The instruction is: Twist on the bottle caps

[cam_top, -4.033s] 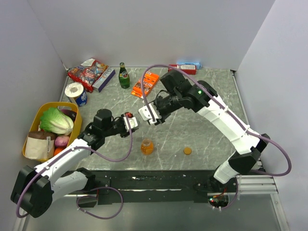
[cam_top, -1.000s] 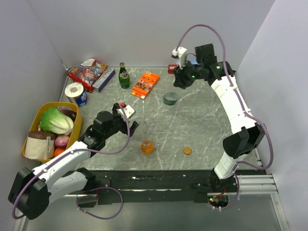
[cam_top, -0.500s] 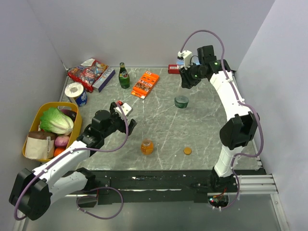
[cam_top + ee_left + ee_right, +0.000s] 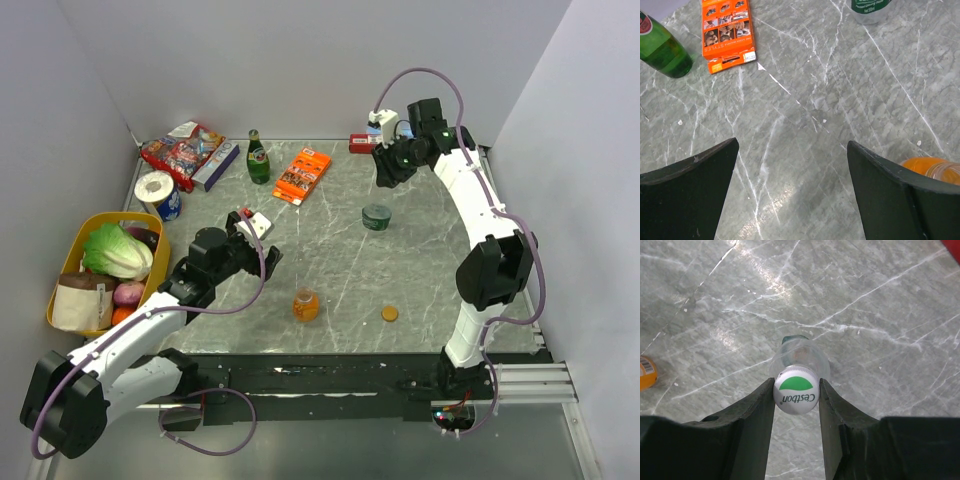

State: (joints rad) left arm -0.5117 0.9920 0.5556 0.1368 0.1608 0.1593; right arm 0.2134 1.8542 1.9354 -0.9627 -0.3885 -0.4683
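Observation:
My right gripper (image 4: 385,172) (image 4: 796,381) is shut on the whitish bottle cap with a green mark (image 4: 796,396), held up in the air at the back right. Straight below it in the right wrist view is the clear bottle with a green label (image 4: 800,356) (image 4: 376,216) (image 4: 867,9), upright and with the cap on it. The squat orange bottle (image 4: 306,304) (image 4: 935,167) stands near the front, just right of my left gripper (image 4: 262,243) (image 4: 792,145), which is open and holds nothing. The orange-brown cap (image 4: 390,313) lies flat on the table to the right of the orange bottle.
A tall green glass bottle (image 4: 258,158) (image 4: 662,47) and an orange snack box (image 4: 302,174) (image 4: 727,32) stand at the back. Snack packets (image 4: 182,150) and a can (image 4: 158,192) are back left. A yellow basket (image 4: 73,252) of groceries sits at the left edge.
My right arm has swung right and back, still holding the cap. The clear bottle now stands further right than a second ago. The left arm has barely shifted.

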